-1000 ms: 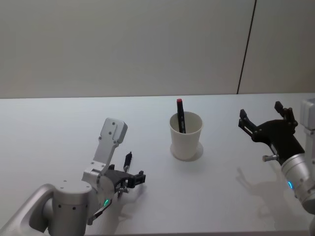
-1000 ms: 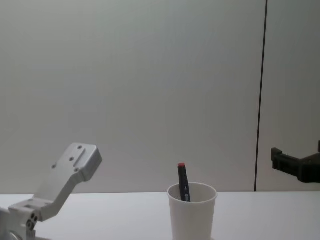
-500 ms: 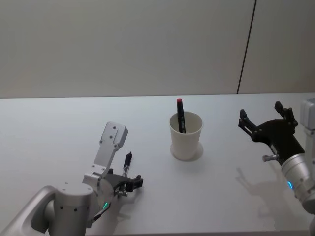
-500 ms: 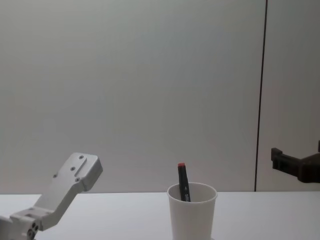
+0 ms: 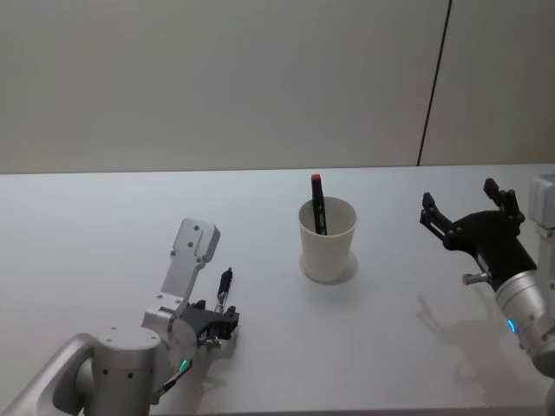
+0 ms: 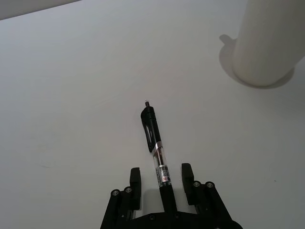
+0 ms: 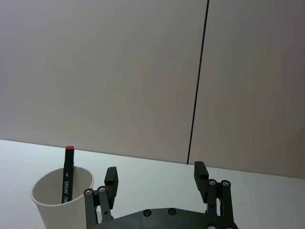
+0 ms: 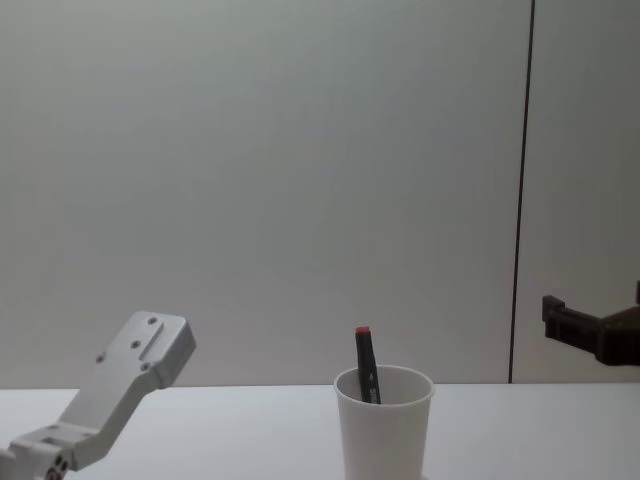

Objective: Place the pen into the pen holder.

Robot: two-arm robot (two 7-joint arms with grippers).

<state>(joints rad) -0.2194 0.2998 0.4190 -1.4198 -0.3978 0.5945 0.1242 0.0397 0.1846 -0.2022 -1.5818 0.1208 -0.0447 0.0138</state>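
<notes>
Smooth white paper pen holder (image 5: 328,243), rolled rim, slight taper, upright mid-table, red-capped black marker (image 5: 318,201) leaning inside, slim black pen (image 6: 155,143) with clear barrel flat on matte table (image 5: 104,225), near left, well apart from holder, left gripper (image 6: 161,169) straddling its near end, fingers parted, unclamped, right gripper (image 7: 156,169) spread wide, empty, at right.

Dim even light, soft shadows, sharp
</notes>
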